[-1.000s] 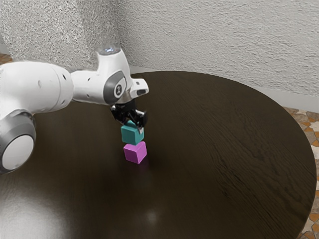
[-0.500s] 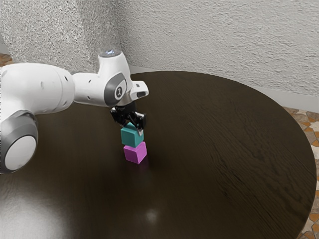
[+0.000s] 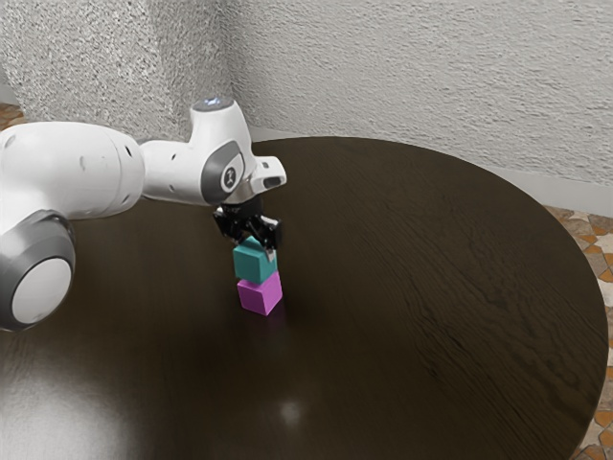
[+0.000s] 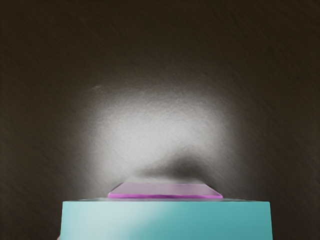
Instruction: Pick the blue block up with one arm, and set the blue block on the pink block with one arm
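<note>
- You had one arm (image 3: 172, 172) in play, coming in from the exterior view's left and bent down over the table (image 3: 431, 287).
- One gripper (image 3: 253, 242), black, two fingers, pointed down at the stack.
- Two blocks on the table, no more: one blue (image 3: 251, 263), one pink (image 3: 260, 295).
- The blue one read more as teal, and there it was, sitting on top of the pink one, bottom face against the pink top.
- The stack stood near the table's middle, a little toward the exterior view's left.
- The blue block sat slightly off toward the exterior view's left, so a bit of the pink showed past it on the right.
- Your fingers were clamped on the blue block, one on each side of its upper part.
- From the wrist, the blue block (image 4: 165, 220) ran broad just under the hand.
- Just past its far edge, a thin sliver of the pink block (image 4: 165, 191) peeked out.
- Beyond that lay the dark wood of the table (image 4: 160, 60), with one pale patch of glare and a soft shadow next to the pink edge.
- Behind the table in the exterior view was a rough grey wall (image 3: 431, 77).
</note>
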### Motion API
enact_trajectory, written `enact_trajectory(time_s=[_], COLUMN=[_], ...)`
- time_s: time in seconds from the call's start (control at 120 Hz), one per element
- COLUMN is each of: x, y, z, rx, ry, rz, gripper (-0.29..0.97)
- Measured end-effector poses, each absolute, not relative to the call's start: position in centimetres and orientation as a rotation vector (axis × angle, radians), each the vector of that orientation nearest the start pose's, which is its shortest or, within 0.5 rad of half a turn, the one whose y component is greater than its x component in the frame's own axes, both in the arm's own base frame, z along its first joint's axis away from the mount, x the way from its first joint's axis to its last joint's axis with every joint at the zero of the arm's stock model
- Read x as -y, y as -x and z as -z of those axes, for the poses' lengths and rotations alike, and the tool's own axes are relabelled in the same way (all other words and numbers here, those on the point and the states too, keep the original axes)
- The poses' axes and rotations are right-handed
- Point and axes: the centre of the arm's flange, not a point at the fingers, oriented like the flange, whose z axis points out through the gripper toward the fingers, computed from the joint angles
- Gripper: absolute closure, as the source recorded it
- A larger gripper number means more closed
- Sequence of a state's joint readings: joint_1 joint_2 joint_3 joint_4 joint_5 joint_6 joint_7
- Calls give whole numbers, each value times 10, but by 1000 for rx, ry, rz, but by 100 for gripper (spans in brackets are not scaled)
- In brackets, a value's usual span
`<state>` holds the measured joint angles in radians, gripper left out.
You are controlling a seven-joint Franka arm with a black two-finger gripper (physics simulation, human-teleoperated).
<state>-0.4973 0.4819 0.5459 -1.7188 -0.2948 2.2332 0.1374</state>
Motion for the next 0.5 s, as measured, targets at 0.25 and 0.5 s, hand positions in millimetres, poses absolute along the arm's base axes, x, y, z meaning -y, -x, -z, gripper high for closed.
enact_trajectory(time_s=[0.25, 0.5], x=[16, 20], y=[-672, -674], z=[-350, -359], rx=[20, -2], ry=[3129, 3134], rz=[175, 202], gripper=[21, 6])
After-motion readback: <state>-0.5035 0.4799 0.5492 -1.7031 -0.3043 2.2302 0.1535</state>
